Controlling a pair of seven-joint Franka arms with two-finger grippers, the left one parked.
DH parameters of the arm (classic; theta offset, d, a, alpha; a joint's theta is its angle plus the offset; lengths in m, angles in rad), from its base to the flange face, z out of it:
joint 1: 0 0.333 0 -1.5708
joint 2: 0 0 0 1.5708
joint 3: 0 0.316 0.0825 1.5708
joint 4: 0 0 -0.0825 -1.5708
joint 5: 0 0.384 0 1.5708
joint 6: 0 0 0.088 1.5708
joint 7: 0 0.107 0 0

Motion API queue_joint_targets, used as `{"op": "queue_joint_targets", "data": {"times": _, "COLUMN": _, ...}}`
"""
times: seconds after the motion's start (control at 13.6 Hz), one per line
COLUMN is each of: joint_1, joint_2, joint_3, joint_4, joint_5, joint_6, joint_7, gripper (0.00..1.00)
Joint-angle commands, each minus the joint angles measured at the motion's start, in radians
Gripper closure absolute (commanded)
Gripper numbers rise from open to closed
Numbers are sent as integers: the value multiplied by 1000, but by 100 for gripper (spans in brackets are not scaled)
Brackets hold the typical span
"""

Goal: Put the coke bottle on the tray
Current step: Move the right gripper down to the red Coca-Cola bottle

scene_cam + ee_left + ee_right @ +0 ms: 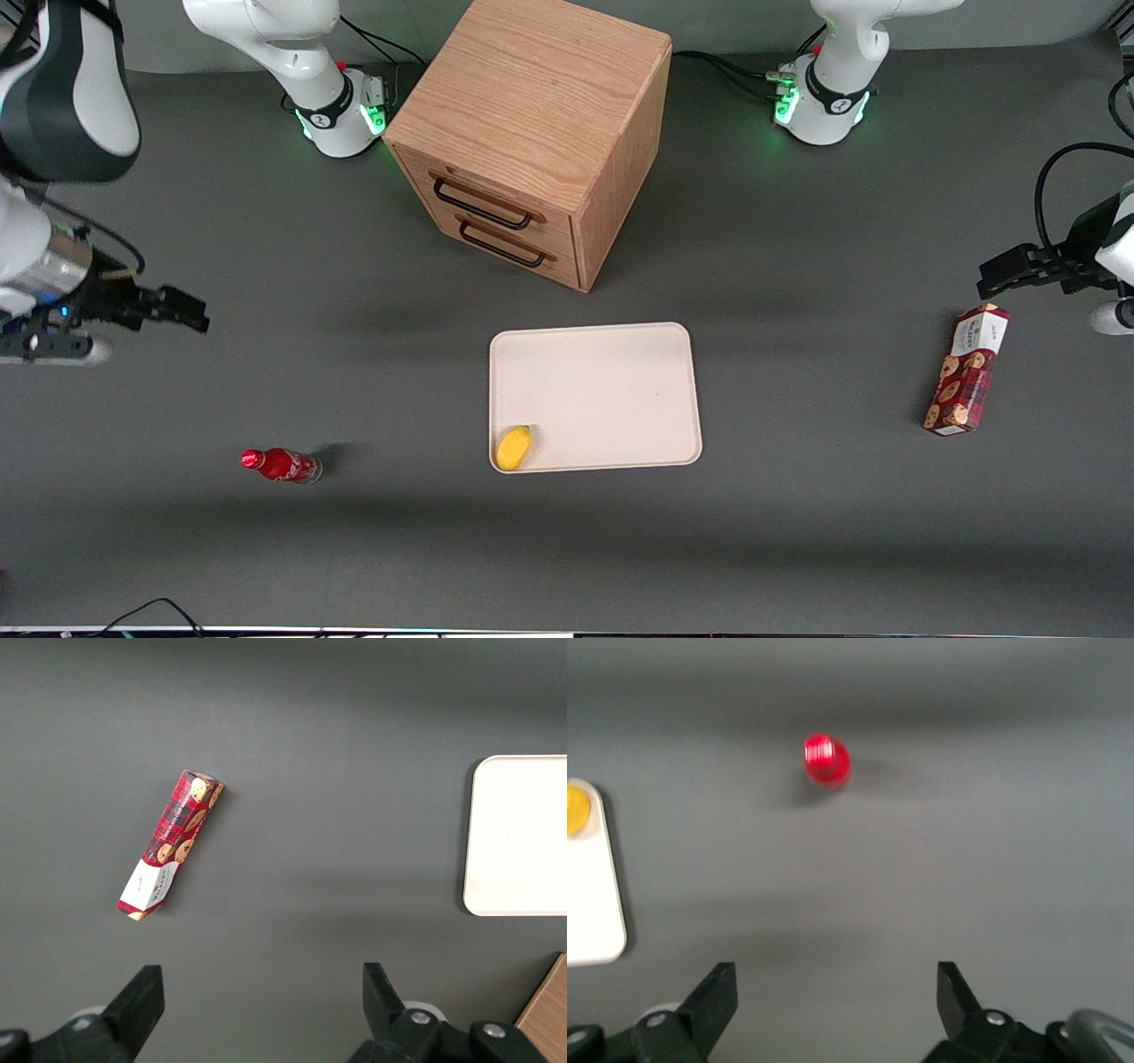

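The coke bottle (282, 464) is small and red with a red cap. It stands upright on the grey table, toward the working arm's end and nearer the front camera than my gripper. It also shows in the right wrist view (827, 760), cap toward the camera. The cream-beige tray (611, 381) lies flat in front of the drawer cabinet; one edge of it shows in the right wrist view (594, 904). My gripper (182, 310) hovers above the table at the working arm's end, open and empty (837, 979), well apart from the bottle.
A wooden drawer cabinet (532, 133) with two black handles stands farther from the front camera than the tray. A yellow fruit-shaped object (513, 447) lies in the tray's near corner. A red biscuit box (966, 369) lies toward the parked arm's end.
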Motion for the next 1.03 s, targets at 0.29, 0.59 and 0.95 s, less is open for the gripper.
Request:
{"op": "queue_joint_targets", "data": {"times": 0.29, "joint_1": 15, "joint_2": 543, "joint_3": 13, "joint_4": 535, "joint_5": 13, "joint_6": 33, "joint_7": 3, "gripper": 0}}
{"op": "queue_joint_targets", "data": {"times": 0.59, "joint_1": 38, "joint_2": 615, "joint_3": 13, "joint_4": 530, "joint_5": -42, "joint_6": 103, "joint_7": 28, "gripper": 0}}
{"op": "queue_joint_targets", "data": {"times": 0.95, "joint_1": 43, "joint_2": 603, "joint_3": 14, "joint_4": 476, "joint_5": -76, "joint_6": 103, "joint_7": 15, "gripper": 0}}
